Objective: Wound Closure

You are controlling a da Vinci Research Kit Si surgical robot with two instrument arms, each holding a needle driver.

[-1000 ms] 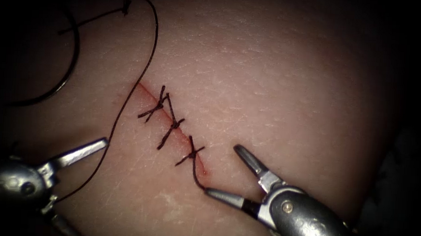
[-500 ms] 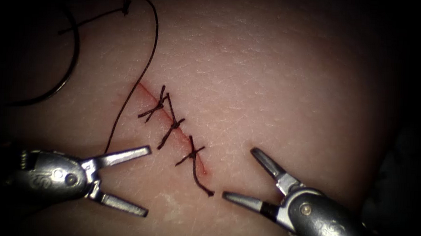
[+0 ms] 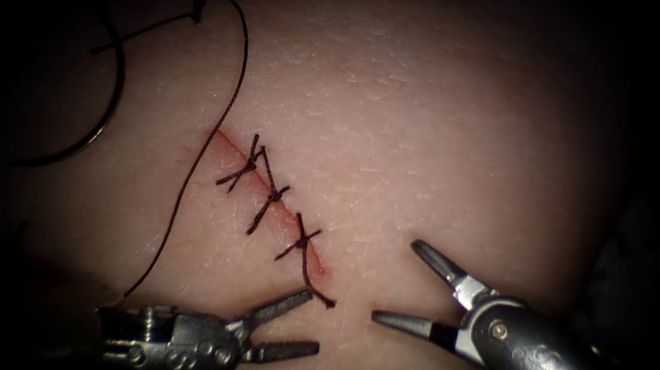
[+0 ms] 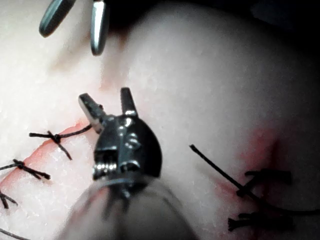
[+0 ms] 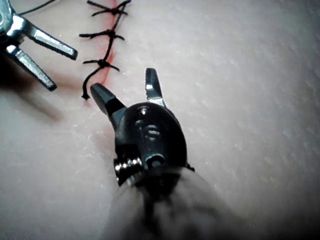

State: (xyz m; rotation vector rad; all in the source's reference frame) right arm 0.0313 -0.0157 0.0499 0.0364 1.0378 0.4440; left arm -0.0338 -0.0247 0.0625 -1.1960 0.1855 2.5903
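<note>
- Plainly, the left claw (image 3: 304, 324) lay low on the tissue (image 3: 439, 123), its jaws parted and holding nothing; its upper jaw pointed toward the short thread tail (image 3: 317, 286) below the cut (image 3: 269, 193), its tip overlapping it.
- The right claw (image 3: 400, 283) stood on the right of the cut with its jaws spread wide, also empty, its lower jaw aimed at the same tail with a gap between.
- Three tied stitches (image 3: 273, 197) crossed the cut; the thread tail ran down from the lowest one and ended loose on the tissue.
- A long thread (image 3: 195, 170) ran on the left of the cut from the far upper left down toward the left tool's shaft.
- A dark curved arc, apparently the needle (image 3: 108, 105), lay on the tissue well to the upper left, held by neither tool; whether its tip was in the tissue could not be told.
- From the right wrist view, the right claw (image 5: 129, 86) was open beside the tail end (image 5: 86, 92), and the left claw (image 5: 50, 67) was open too.
- From the left wrist view, the left claw (image 4: 106, 99) gaped near a stitch (image 4: 52, 136).
</note>
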